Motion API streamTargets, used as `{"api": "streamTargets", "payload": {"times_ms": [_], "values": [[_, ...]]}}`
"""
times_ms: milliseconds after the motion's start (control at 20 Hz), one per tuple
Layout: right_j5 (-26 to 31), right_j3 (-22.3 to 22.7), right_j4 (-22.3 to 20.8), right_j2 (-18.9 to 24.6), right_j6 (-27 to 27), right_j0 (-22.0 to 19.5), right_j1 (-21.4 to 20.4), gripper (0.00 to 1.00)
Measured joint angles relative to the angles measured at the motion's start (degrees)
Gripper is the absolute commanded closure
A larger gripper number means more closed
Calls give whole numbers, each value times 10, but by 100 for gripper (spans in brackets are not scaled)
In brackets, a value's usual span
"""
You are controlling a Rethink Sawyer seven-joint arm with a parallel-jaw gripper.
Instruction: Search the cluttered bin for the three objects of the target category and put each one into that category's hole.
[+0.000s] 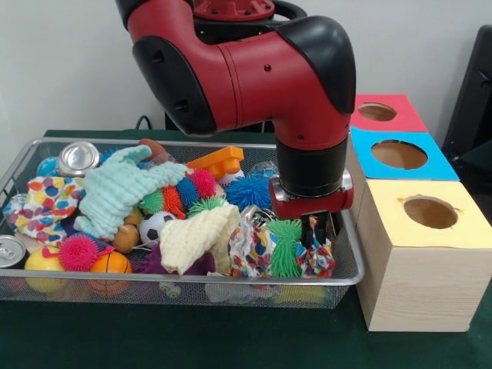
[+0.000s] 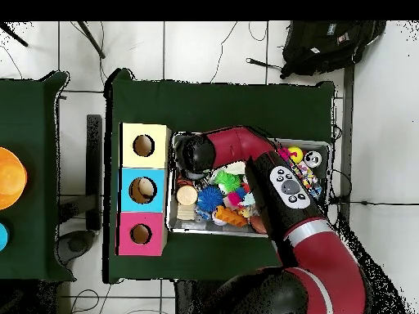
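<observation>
The gripper (image 1: pixel 314 233) is being held low inside the right end of the wire bin (image 1: pixel 347 270), right beside the green spiky ball (image 1: pixel 286 246) and a patterned cloth (image 1: pixel 247 250); whether it is open or closed cannot be told. The bin is being flanked by the yellow (image 1: pixel 430 212), blue (image 1: pixel 399 154) and red holes (image 1: pixel 377 112) of the wooden boxes.

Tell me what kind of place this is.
Probably a robotics lab: a red arm works over a wire bin of toys on a green-clothed table, beside wooden boxes with colour-coded holes.
</observation>
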Motion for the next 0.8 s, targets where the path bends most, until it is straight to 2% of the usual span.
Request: {"api": "streamTargets", "payload": {"times_ms": [800], "values": [[-30,34,1,0,0,-5,-11,100]]}}
